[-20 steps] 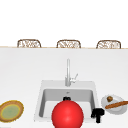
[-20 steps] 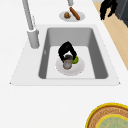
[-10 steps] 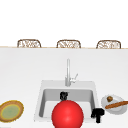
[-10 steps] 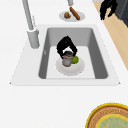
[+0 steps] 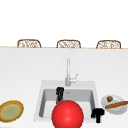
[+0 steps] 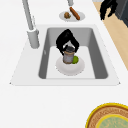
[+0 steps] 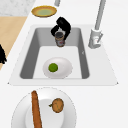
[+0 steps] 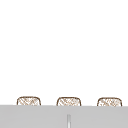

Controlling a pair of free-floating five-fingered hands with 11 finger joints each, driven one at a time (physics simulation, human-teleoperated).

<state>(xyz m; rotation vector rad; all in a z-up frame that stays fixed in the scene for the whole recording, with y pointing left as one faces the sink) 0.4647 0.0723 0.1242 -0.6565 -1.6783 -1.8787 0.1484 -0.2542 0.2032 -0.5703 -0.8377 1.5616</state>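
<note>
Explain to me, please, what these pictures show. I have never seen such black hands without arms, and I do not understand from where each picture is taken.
These are renders from a kitchen simulator. The robot is just two floating black hands. The left hand is down in the sink, its fingers curled round a small metal can. The right hand hangs in the air at the sink's front right corner.

One camera faces the sink from the front, two look along it from the left and the right, and one looks above it at the chair backs.

In the sink a white plate carries a lime. On the counter stand a yellow-rimmed plate and a white plate with a sausage. The faucet stands behind the sink. A red ball shows in the front view.
</note>
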